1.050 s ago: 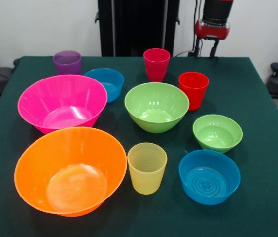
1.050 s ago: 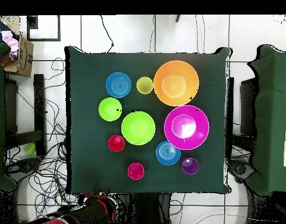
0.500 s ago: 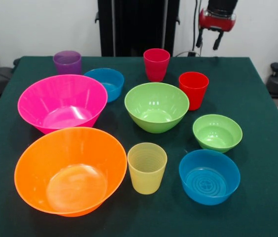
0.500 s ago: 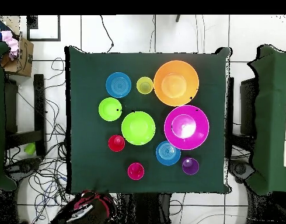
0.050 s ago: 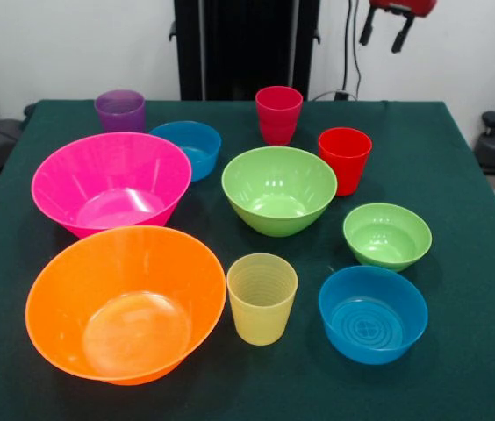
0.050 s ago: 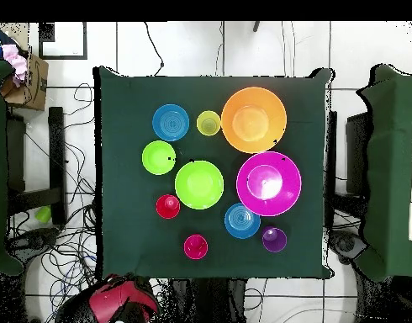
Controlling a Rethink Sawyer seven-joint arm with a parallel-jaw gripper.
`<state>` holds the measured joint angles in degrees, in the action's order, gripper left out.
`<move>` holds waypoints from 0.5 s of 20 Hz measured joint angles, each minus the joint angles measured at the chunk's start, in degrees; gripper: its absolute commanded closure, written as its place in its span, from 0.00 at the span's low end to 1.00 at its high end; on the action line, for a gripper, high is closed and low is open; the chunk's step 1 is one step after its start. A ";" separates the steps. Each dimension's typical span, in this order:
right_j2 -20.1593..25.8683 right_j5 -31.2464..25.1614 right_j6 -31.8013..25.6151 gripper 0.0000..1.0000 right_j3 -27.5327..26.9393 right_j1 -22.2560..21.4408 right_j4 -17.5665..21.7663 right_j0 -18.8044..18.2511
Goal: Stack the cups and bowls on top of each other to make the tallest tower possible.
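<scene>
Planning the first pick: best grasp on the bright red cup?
Probably pinch the rim wall of the bright red cup from straight above, one finger inside. It stands upright, mouth open, apart from the medium green bowl. The gripper is open.

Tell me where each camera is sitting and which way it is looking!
Front view: it sits raised above the green-clothed table, facing the black pedestal; only the open gripper shows, at the top edge.
Overhead view: it hangs above, looking straight down; the red arm shows below the table's bottom edge.
Shared: both show all ten separate pieces, such as the large translucent orange plastic bowl and the ribbed yellow plastic cup.
</scene>
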<state>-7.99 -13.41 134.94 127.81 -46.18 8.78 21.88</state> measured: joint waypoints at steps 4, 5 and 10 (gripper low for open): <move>1.29 1.89 0.00 0.00 -0.07 0.62 1.20 -2.51; 1.55 2.60 0.00 0.00 -0.10 1.07 1.66 -3.10; 1.25 8.35 0.00 0.00 -2.25 7.59 4.23 -2.83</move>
<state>-6.74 -5.06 134.94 125.56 -38.59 13.01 19.04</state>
